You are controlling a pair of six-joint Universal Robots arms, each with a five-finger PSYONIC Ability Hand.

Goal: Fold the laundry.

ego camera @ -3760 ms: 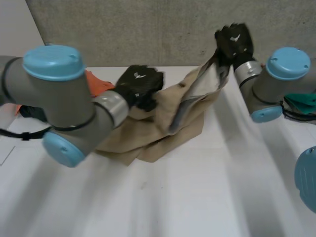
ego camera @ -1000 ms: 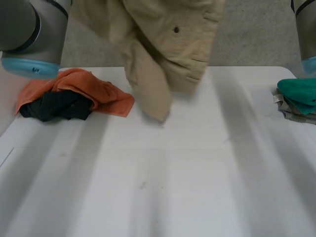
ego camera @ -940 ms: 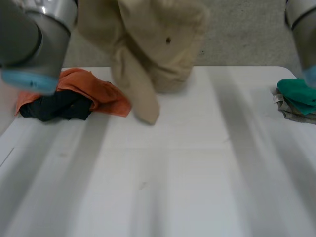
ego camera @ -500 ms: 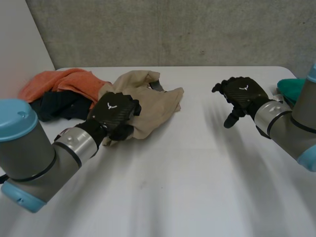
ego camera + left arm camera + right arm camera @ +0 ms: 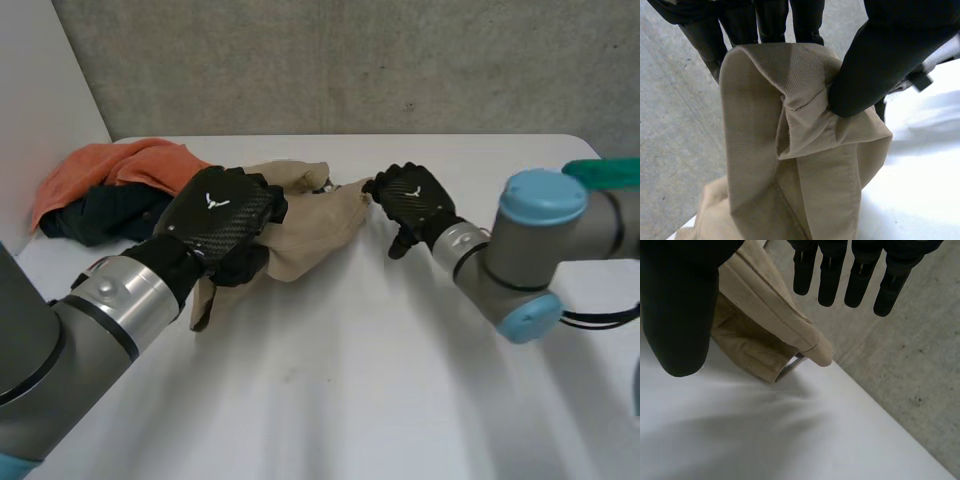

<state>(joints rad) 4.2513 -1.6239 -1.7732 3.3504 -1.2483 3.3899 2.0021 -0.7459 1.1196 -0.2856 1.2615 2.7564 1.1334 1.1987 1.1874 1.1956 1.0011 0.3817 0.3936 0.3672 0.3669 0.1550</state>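
Tabletop: We saw the white tabletop [image 5: 350,400] bare across its middle and near half. We judged that ample room for spreading a piece flat. A grey wall stood along its far edge.

Beige garment: The beige garment [image 5: 320,215] lay bunched on the far middle of the tabletop. Its long axis ran across, from one robot hand to the other, and its left end was lifted slightly.

Left pile: An orange cloth [image 5: 120,165] lay over a dark cloth [image 5: 100,210] at the far left corner, near the garment. We could not tell whether they touched.

Green cloth: A green cloth [image 5: 600,168] sat at the right edge, well apart from the garment.

Left robot hand: The left robot hand [image 5: 225,215] gripped the garment's left end. In the left wrist view its thumb pinched a stitched fold against its fingers.

Right robot hand: The right robot hand [image 5: 410,200] was open, with fingers straight and thumb held apart. It hovered at the garment's right end. In the right wrist view the hem's tip lay just past the fingertips, ungrasped.

Deciding relation: The free end pointed straight at the right robot hand, the nearer one to it. We judged a short reach and a pinch would secure it.

Risk: We judged the crowded side to be the left pile, so any spreading should go toward the near, open half.
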